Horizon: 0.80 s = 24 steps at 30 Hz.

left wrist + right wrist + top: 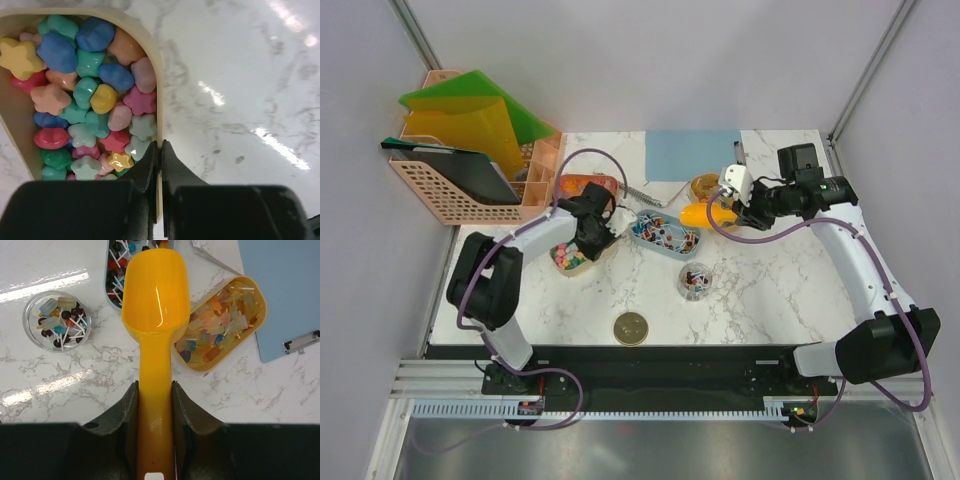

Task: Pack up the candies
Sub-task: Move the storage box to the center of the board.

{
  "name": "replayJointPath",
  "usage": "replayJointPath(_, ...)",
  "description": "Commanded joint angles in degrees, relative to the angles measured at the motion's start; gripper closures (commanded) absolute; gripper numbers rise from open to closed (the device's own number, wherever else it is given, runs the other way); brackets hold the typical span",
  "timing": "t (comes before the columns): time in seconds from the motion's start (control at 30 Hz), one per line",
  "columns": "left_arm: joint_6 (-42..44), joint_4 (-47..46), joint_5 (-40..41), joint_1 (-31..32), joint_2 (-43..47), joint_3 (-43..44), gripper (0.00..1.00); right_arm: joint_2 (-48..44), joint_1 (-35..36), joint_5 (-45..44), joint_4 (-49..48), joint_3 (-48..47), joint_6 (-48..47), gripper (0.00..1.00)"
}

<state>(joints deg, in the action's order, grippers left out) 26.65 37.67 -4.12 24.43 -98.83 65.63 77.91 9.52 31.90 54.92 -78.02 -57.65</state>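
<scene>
Pastel star-shaped candies (90, 95) fill a cream tray (159, 90). My left gripper (160, 145) is shut on that tray's right rim, one finger inside and one outside. From above, the left gripper (592, 238) sits at the pastel tray (566, 258) left of centre. My right gripper (155, 386) is shut on the handle of the long orange scoop (156, 290), whose bowl is empty. From above, the right gripper (738, 205) holds the scoop (708, 215) right of a blue tray of lollipops. A small glass jar (696, 281) holds some candies.
A yellow tray of translucent sweets (222, 325) lies beside the scoop, and an orange tray (585, 187) stands behind the left gripper. The gold lid (631, 327) lies near the front edge. A blue clipboard (692, 155) and a pink basket of folders (470, 170) stand at the back.
</scene>
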Motion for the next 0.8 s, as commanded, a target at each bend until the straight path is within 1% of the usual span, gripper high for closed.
replayJointPath(0.0, 5.2, 1.2, -5.6, 5.9, 1.9, -0.4, 0.98, -0.2, -0.4, -2.7, -1.2, -0.1, -1.0, 1.00)
replayJointPath(0.07, 5.1, 1.7, -6.3, 8.7, 2.2, -0.7, 0.98, 0.1, -0.6, -3.1, -1.6, -0.5, -0.7, 1.00)
replayJointPath(0.23, 5.2, 4.0, -10.0, 12.8, 2.2, -0.5, 0.98, 0.5, -0.9, -4.0, -2.0, -1.2, -0.5, 1.00)
replayJointPath(0.33, 8.1, 4.2, -11.8, 15.4, 1.4, -0.2, 0.98, 0.6, -0.9, -4.2, -2.4, -1.2, 0.3, 1.00)
replayJointPath(0.4, 10.7, 4.1, -12.8, 17.1, -0.6, 1.0, 0.98, 0.5, -0.9, -4.4, -2.9, -1.1, 0.7, 1.00)
replayJointPath(0.53, 14.8, 3.8, -14.2, 19.5, -5.7, 5.6, 0.98, 0.4, -1.0, -4.8, -3.1, -0.6, 1.1, 1.00)
replayJointPath(0.63, 18.2, 3.8, -15.2, 21.0, -9.5, 10.7, 0.98, -0.1, -1.0, -6.5, -3.0, 0.0, 0.6, 1.00)
replayJointPath(0.77, 19.2, 4.0, -16.3, 22.3, -13.2, 15.7, 0.98, -0.9, -1.2, -7.6, -3.0, 0.8, -0.2, 1.00)
